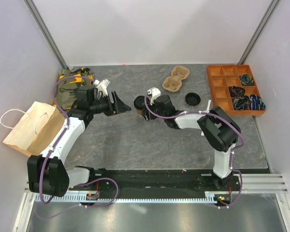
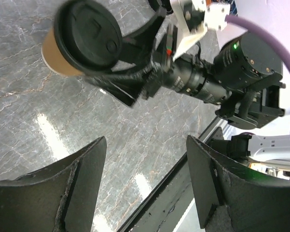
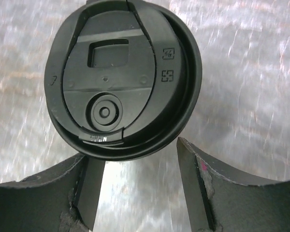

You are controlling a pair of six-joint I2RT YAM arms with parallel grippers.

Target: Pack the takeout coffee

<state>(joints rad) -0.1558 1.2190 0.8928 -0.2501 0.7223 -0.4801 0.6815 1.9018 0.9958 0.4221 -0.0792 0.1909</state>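
Possibly the cup [image 2: 53, 50] slips: we cannot tell if the right gripper [image 3: 129, 154] around it pinches; the left gripper [image 2: 145, 145] is spread, empty.

On the black lid [image 3: 121, 77] of the takeout coffee [image 2: 55, 55], two small square embossed symbols are seen near one rim, and a raised mark resembling a 7 near the opposite rim. A tiny line of lettering is moulded on the tab, too small to be read.
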